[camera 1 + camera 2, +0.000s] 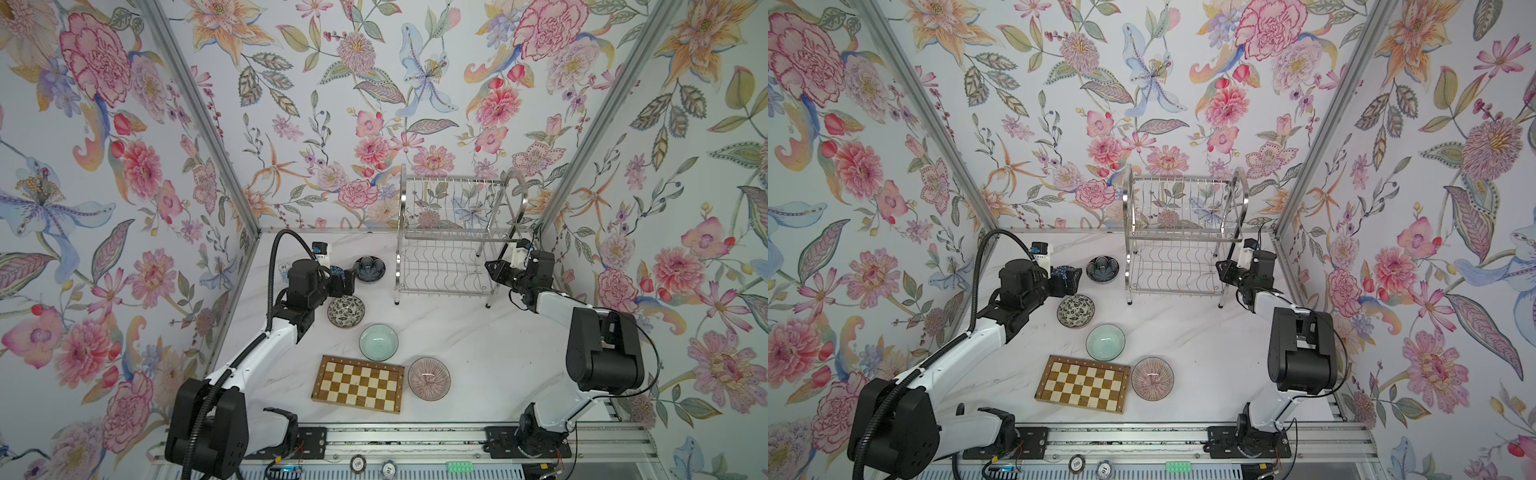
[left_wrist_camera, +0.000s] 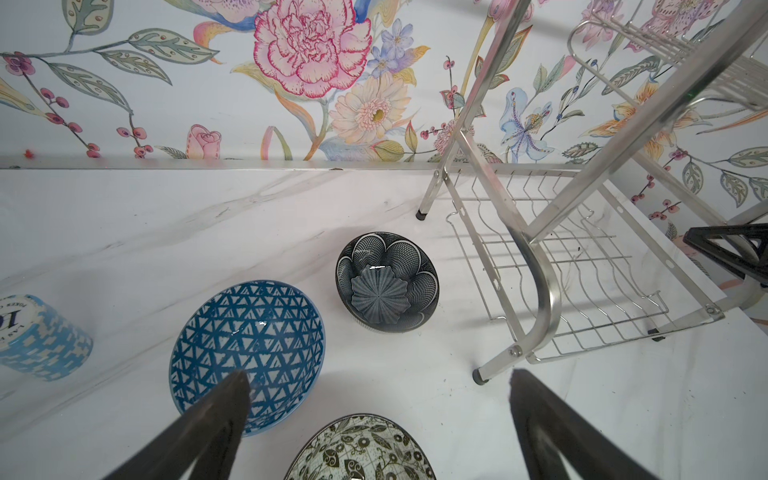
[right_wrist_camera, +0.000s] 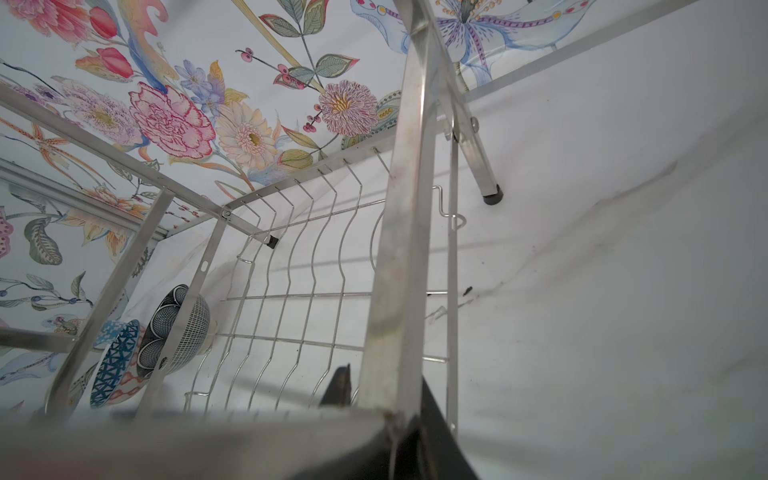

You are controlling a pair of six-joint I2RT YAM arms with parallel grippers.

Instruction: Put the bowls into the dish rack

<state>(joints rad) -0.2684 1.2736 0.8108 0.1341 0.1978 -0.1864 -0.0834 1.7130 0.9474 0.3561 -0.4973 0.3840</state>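
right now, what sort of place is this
Probably a staged robot test cell, not a real kitchen: floral-papered walls box in a marble-look tabletop with a dish rack; left arm and right arm sit on a rail.

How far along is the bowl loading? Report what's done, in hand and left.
Done: nothing; the dish rack holds no bowls. In hand: the left gripper hangs open over the blue lattice bowl; the right gripper clamps the rack's side frame. Left: all five, with the navy petal bowl, floral bowl, pale green bowl and pink bowl, sit on the table.
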